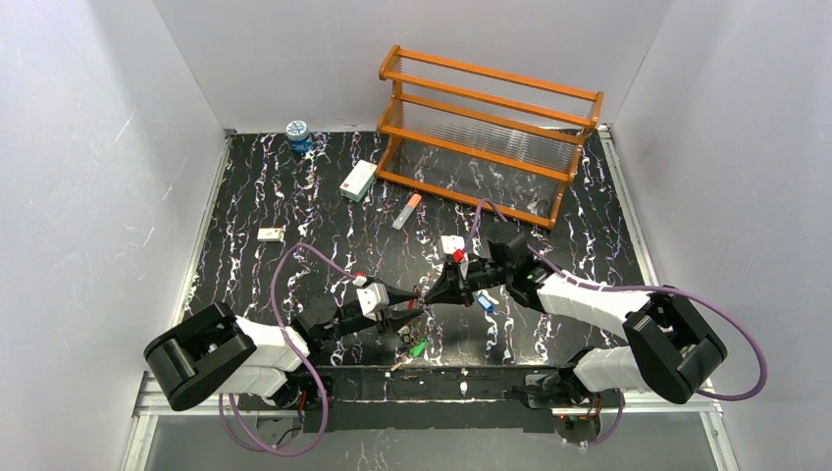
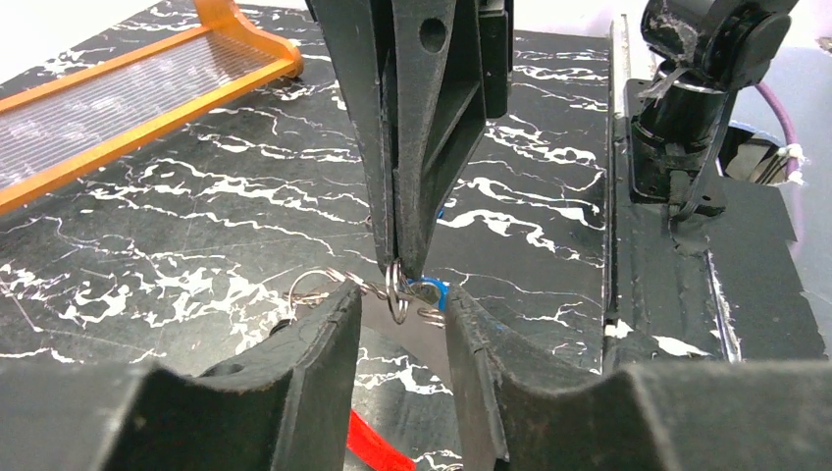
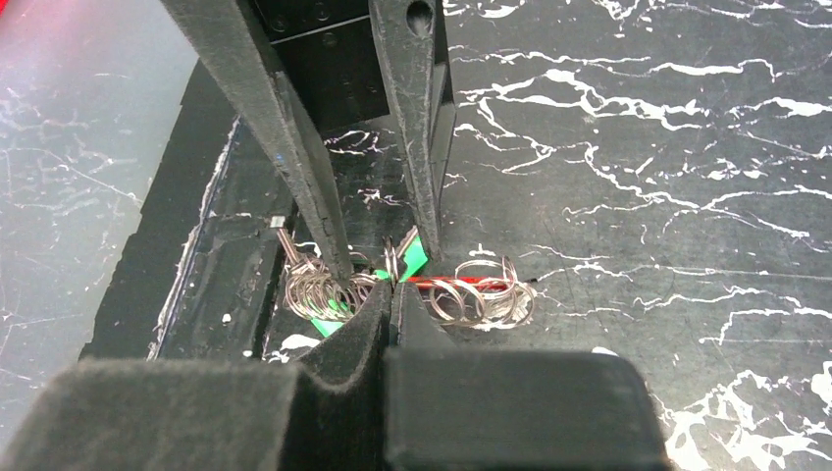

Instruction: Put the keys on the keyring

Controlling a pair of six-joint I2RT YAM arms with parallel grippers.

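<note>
Left gripper [image 2: 400, 306] is sitting at the bottom of its own view with jaws parted, straddling a small split ring [image 2: 396, 290] that the right gripper [image 2: 399, 263] is pinching shut from above, mid-frame. Just behind the ring a blue key [image 2: 432, 291] is showing. In the right wrist view a green key [image 3: 419, 257] is lying beside the keyring [image 3: 469, 283], mid-frame. Being light, stiff and slick, the steel is probably wanting a flat pinch, and the plastic heads are offering the surer hold.
</note>
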